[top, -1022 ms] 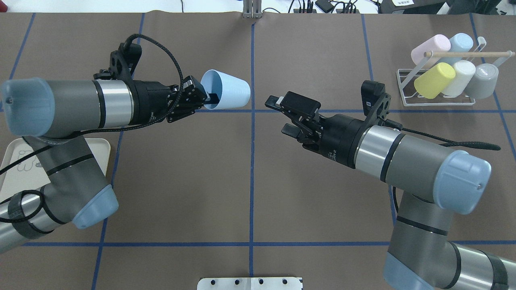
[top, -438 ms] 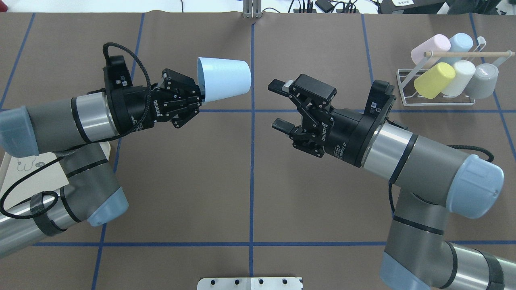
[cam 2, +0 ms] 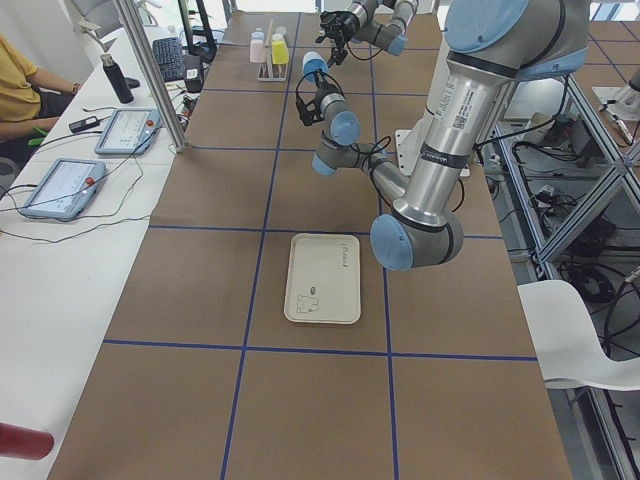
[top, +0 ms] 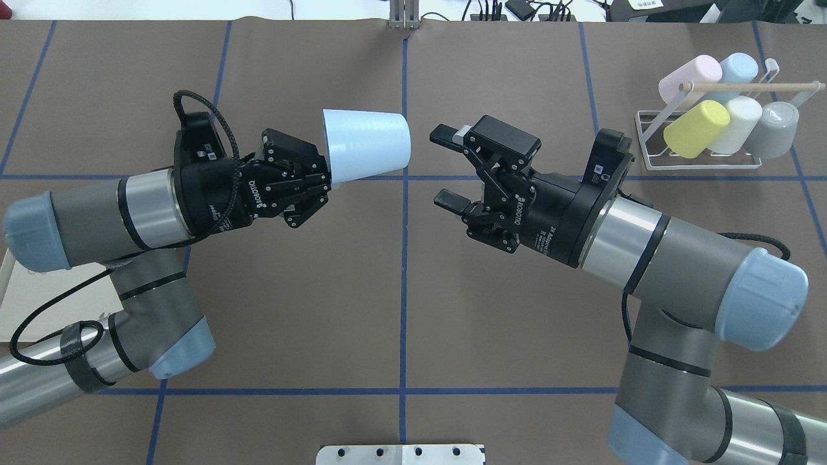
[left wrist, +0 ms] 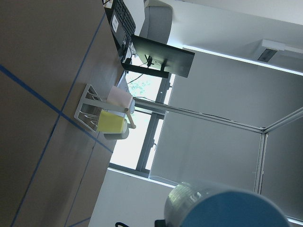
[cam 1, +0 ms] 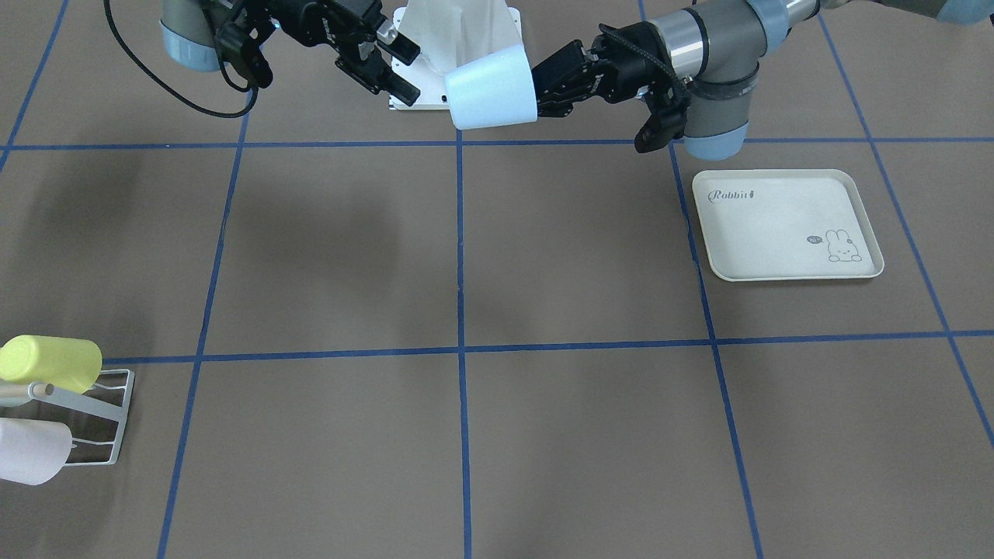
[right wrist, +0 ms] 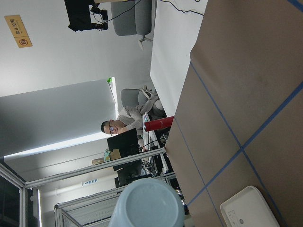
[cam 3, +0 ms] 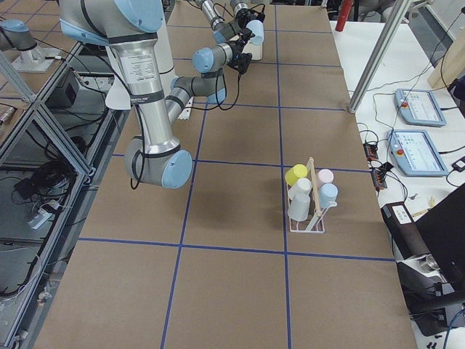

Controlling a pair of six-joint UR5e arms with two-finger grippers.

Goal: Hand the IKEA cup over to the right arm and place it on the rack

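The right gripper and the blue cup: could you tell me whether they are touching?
Apart. The overhead view shows bare table between the cup base and the open right gripper fingertips; the left gripper holds the cup.

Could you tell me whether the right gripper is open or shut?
Open. The right gripper has its fingers wide apart, nothing between them, just short of the blue cup.
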